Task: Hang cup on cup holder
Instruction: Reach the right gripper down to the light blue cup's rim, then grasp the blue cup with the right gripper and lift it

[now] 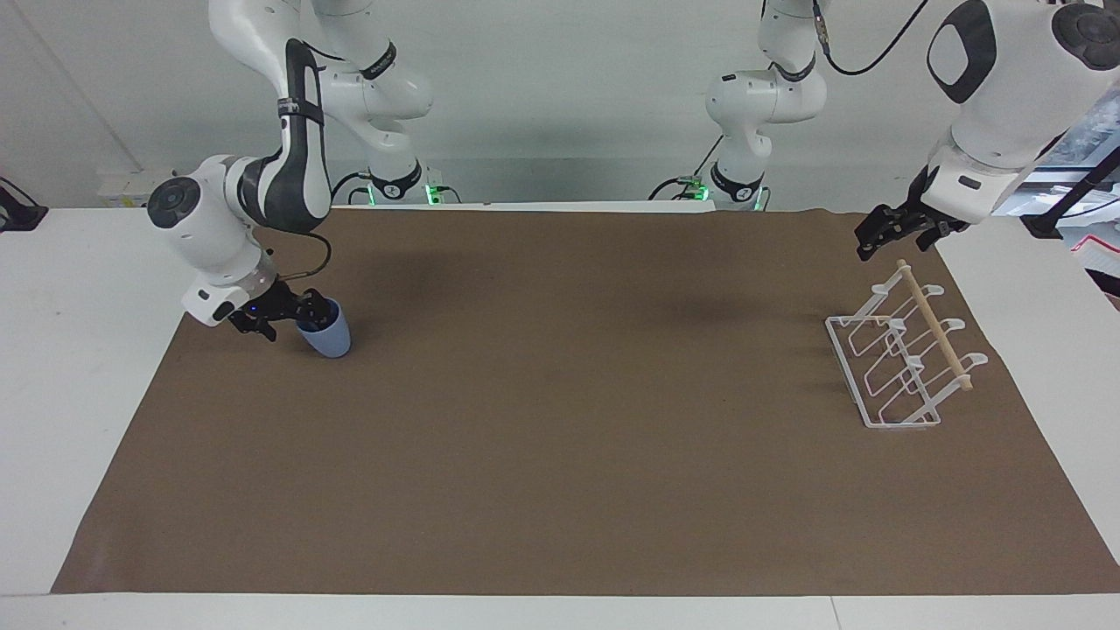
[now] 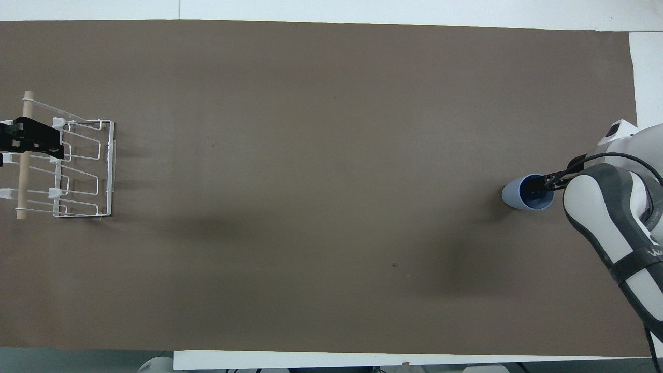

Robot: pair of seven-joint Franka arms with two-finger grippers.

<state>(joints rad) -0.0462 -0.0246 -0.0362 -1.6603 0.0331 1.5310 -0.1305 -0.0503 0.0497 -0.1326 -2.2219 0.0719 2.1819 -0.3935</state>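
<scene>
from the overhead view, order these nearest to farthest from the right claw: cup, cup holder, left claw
1. The cup: at the right claw, whose tip is inside its rim, at the right arm's end of the table.
2. The cup holder: at the left arm's end.
3. The left claw: over the holder's wooden dowel, slightly farther out.
</scene>
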